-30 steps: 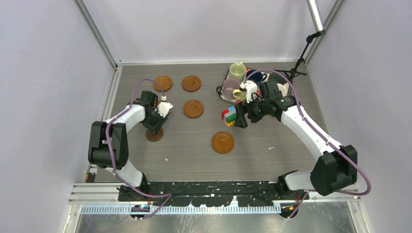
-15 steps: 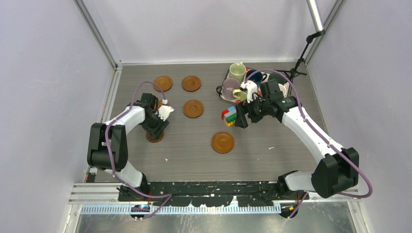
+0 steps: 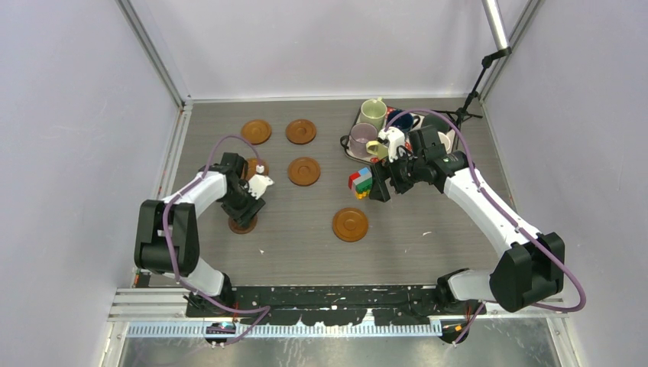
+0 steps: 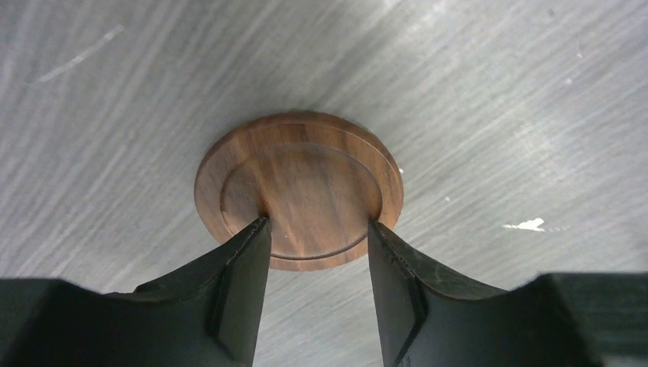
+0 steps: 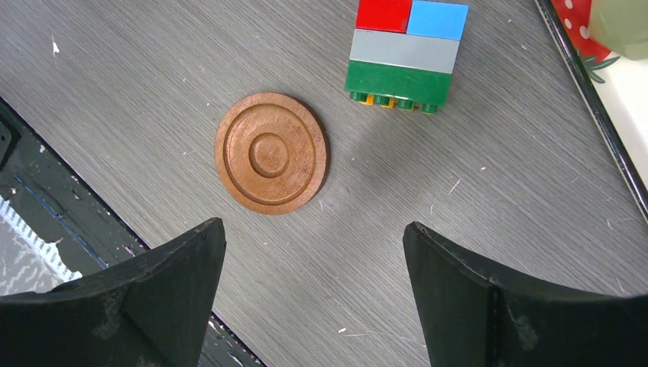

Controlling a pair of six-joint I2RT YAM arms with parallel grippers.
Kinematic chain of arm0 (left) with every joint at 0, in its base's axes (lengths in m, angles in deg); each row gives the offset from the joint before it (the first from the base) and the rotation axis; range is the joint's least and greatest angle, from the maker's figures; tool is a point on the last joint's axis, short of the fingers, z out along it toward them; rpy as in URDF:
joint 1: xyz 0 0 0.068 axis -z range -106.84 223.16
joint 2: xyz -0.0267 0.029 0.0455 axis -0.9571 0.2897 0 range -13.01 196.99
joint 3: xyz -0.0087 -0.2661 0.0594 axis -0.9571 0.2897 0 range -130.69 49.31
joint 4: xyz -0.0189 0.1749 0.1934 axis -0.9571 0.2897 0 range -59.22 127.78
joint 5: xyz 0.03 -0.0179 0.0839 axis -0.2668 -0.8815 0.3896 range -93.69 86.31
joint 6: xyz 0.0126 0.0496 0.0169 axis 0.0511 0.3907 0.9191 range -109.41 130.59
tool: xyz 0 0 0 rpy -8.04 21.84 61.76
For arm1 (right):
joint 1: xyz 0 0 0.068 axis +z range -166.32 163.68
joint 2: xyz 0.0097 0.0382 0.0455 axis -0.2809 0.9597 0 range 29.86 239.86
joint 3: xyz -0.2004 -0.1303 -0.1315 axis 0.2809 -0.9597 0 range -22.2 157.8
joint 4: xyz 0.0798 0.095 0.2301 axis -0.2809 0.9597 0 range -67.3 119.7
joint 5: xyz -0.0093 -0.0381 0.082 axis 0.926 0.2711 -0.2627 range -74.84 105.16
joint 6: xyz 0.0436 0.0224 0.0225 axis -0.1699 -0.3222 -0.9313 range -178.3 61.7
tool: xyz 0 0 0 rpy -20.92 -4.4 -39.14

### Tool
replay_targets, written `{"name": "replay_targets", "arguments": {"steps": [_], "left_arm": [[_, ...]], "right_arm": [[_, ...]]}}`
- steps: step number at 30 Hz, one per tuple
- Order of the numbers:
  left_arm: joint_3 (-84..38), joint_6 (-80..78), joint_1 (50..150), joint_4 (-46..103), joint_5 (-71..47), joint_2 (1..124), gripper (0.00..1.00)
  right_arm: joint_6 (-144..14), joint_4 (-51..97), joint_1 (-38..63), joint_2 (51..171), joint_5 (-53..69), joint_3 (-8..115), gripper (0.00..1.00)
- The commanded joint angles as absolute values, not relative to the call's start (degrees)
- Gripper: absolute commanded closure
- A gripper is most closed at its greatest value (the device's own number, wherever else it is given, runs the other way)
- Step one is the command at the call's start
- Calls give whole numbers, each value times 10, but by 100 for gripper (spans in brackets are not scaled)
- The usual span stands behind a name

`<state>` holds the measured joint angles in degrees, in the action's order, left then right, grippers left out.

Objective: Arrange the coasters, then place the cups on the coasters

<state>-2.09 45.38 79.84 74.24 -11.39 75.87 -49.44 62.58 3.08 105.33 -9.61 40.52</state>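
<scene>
L gripper (image 4: 317, 225) part-open, holds nothing; tips over near side of dark coaster (image 4: 306, 172), a round walnut-brown disc w/ raised rim, visible grain, flat on table (image 4: 497, 92), near-left. R gripper (image 5: 313, 228) wide open, empty, above table beside block toy near centre.

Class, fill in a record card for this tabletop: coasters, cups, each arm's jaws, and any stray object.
coasters: six, spread out, one partly hidden behind the left arm
dark coaster: lying flat, nearest the left arm
cups: clustered at the far right, including the light green cup and mauve cup; none on a coaster
left jaws: open, tips over the dark coaster
right jaws: open wide, empty
stray object: block toy
</scene>
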Motion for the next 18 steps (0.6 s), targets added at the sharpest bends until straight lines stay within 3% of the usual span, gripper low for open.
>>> {"name": "replay_targets", "arguments": {"steps": [1, 9, 18], "left_arm": [[-36, 435, 801, 797, -161, 720, 46], [-104, 354, 895, 773, -211, 683, 31], [-161, 264, 1099, 667, -155, 765, 26]], "right_arm": [[-493, 608, 31, 1035, -96, 410, 9], [-519, 579, 19, 1000, -62, 416, 9], [-565, 547, -54, 943, -66, 414, 8]]}}
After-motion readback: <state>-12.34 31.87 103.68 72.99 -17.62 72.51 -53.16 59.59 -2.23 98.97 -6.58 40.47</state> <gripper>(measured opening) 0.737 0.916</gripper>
